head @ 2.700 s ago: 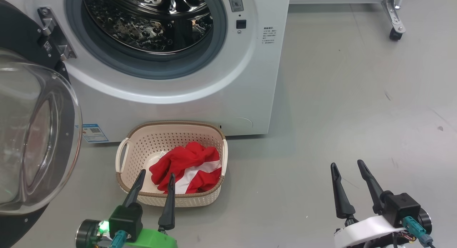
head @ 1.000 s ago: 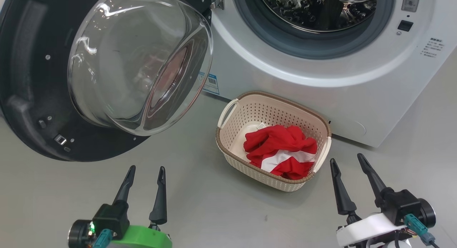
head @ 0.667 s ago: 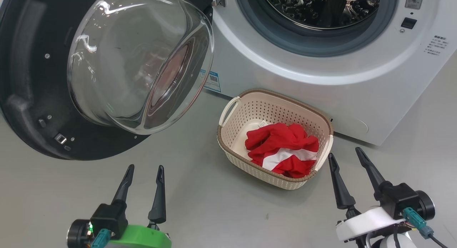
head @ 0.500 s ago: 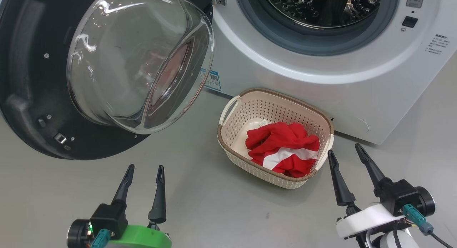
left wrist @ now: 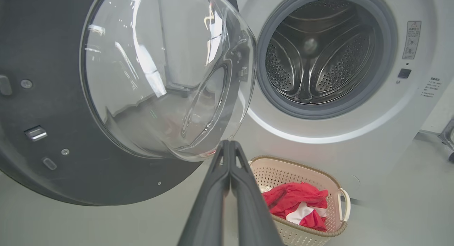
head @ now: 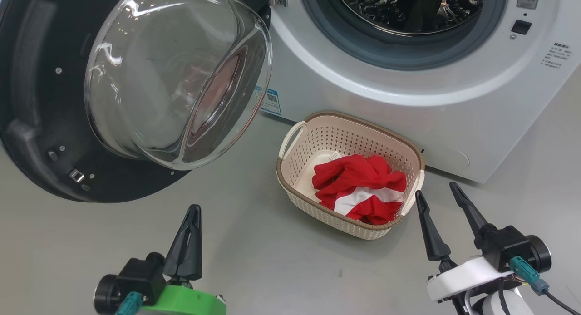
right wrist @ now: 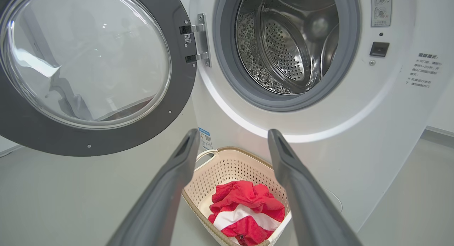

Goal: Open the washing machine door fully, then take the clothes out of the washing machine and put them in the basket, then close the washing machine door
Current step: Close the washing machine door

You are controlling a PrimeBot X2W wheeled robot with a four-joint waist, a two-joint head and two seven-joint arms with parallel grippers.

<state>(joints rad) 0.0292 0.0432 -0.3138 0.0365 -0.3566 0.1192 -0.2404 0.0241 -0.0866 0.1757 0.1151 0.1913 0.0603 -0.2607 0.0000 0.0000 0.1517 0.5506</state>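
While the door [head: 177, 79] stands swung wide on its hinge [right wrist: 198, 44] at the robot's left, its clear bowl bulges toward the head camera with the black rim around it. In the left wrist view the door [left wrist: 142, 79] takes up the upper left, and in the right wrist view it [right wrist: 85, 61] lies nearly face-on.

Beside it the washer [head: 363, 106] shows its steel drum [head: 408, 6] through the grey ring, and a blue label [head: 271, 101] sits low on its front.

On the floor [head: 272, 260] just before the washer's foot stands the basket [head: 331, 217]. The clothes [head: 358, 188] lie bunched inside it, red with a white stripe, toward the end nearer the right arm.

Low at the right, the right gripper [head: 435, 191] has its fingers spread with nothing between them, their tips near the basket's right end – its own view frames the basket [right wrist: 230, 168] and clothes [right wrist: 244, 210] between the two fingers.

Low at the left, the left gripper [head: 195, 210] has its fingers pressed together on nothing – it points up toward the door's lower rim, apart from the basket.
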